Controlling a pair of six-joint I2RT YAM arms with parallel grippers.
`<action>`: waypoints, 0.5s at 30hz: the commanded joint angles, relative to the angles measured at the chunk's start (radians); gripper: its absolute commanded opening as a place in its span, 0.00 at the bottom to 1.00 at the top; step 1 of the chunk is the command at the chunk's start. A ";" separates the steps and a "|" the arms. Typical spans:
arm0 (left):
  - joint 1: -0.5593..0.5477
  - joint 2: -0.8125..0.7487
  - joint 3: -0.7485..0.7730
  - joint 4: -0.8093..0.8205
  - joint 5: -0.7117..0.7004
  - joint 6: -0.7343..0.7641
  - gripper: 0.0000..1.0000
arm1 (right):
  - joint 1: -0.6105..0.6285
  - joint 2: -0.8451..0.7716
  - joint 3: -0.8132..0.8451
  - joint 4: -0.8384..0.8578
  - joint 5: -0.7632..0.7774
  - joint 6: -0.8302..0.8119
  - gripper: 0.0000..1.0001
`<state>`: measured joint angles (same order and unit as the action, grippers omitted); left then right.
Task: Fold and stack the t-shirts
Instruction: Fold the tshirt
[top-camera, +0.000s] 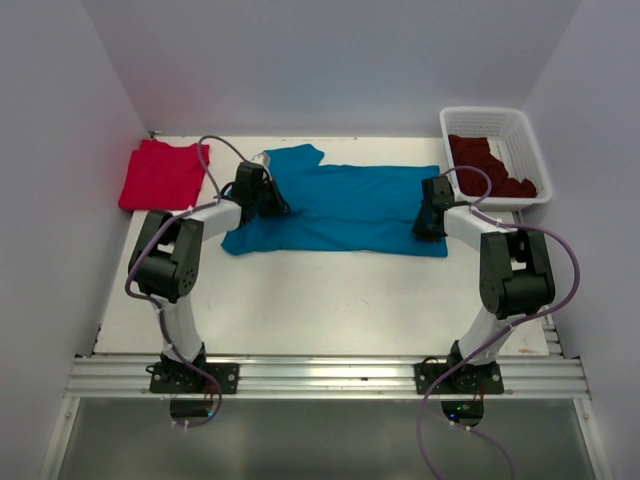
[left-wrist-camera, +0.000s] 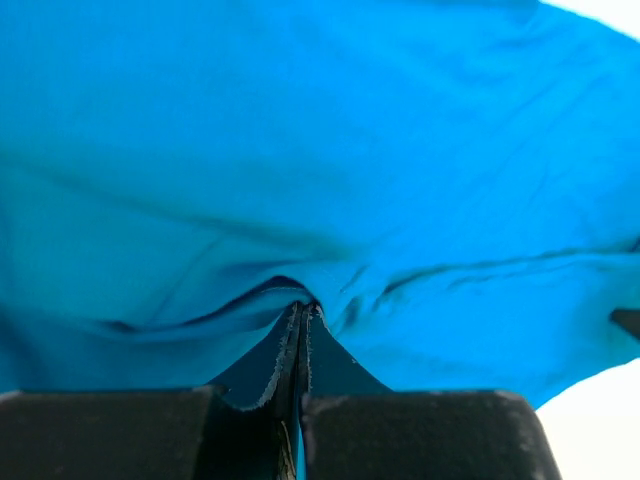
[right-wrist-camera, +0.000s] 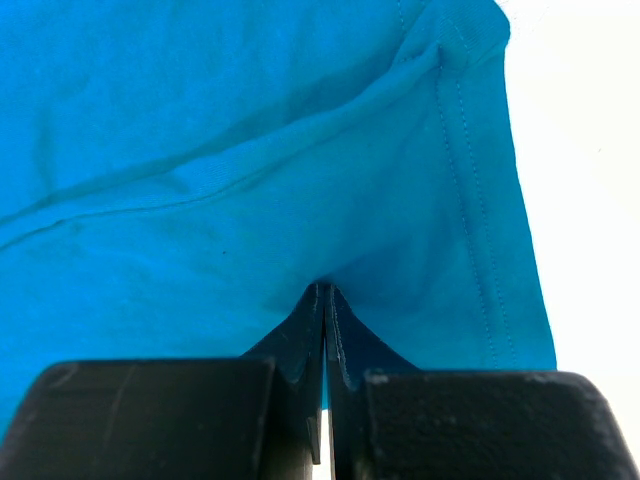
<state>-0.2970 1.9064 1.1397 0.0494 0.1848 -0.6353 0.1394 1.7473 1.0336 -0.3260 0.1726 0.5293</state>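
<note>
We see the counter (top-camera: 330, 300) across mid-frame in the top view. Teal shirt (top-camera: 350, 205) lies spread flat at centre, L to R. Red shirt (top-camera: 160, 175) sits folded at upper left, apart from the teal one. Basket (top-camera: 480, 112) at upper right holds maroon shirts (top-camera: 485, 165). L end effector (left-wrist-camera: 300, 308) is pinched together on the teal shirt's left part, cloth puckered at the tips. R end effector (right-wrist-camera: 325, 290) is clamped on its right part, nr the hem.
</note>
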 joint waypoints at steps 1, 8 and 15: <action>-0.004 0.023 0.092 0.050 -0.011 0.016 0.00 | 0.005 -0.002 0.016 0.004 0.022 -0.015 0.00; -0.001 0.100 0.193 0.027 -0.004 0.036 0.00 | 0.005 0.001 0.017 0.002 0.022 -0.017 0.00; 0.001 0.204 0.345 -0.029 0.025 0.060 0.00 | 0.005 0.001 0.014 0.002 0.022 -0.017 0.00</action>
<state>-0.2970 2.0808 1.4063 0.0280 0.1936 -0.6128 0.1394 1.7473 1.0336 -0.3264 0.1726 0.5247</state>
